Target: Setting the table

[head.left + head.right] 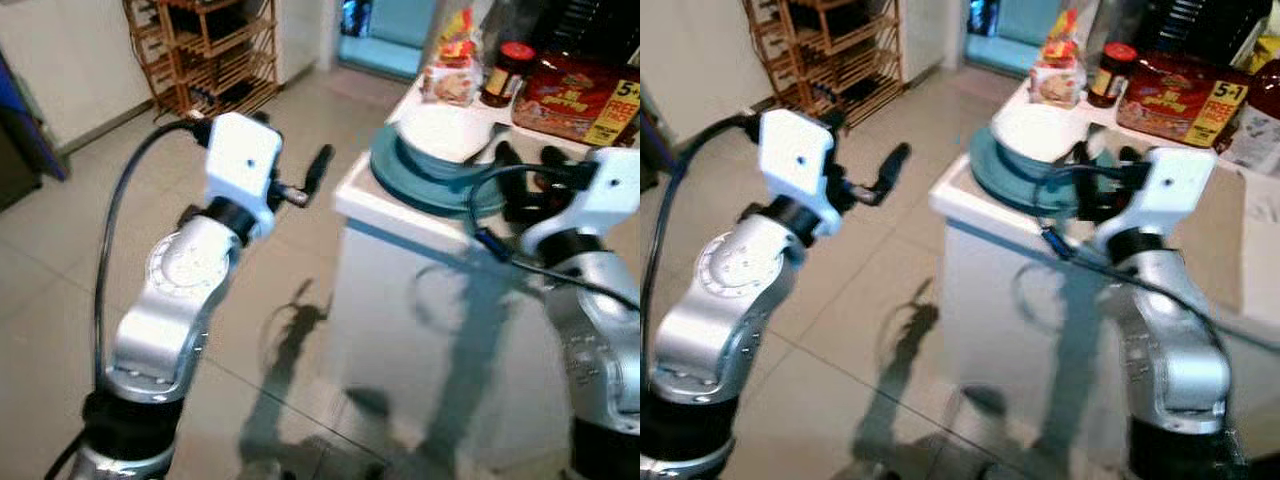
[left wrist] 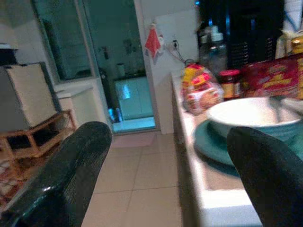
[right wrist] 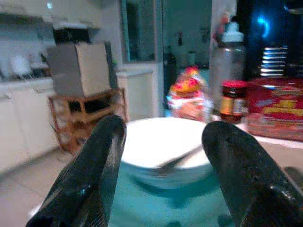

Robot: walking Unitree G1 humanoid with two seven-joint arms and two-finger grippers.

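A white bowl (image 1: 445,130) sits on a teal plate (image 1: 420,188) at the near corner of a white table (image 1: 400,270). A utensil (image 3: 182,158) rests inside the bowl. My right gripper (image 1: 527,165) is over the table just right of the plate, open, its fingers (image 3: 92,184) pointing at the bowl with nothing between them. My left gripper (image 1: 313,177) is raised over the floor to the left of the table corner. It is open and empty too, with the bowl (image 2: 251,116) and plate (image 2: 213,144) off to the right of its fingers (image 2: 71,175).
Behind the bowl on the table stand a bread bag (image 1: 452,70), a dark jar with a red lid (image 1: 512,70) and a red food package (image 1: 575,95). A wooden rack (image 1: 215,50) stands at the far wall. Tiled floor (image 1: 60,260) lies left of the table.
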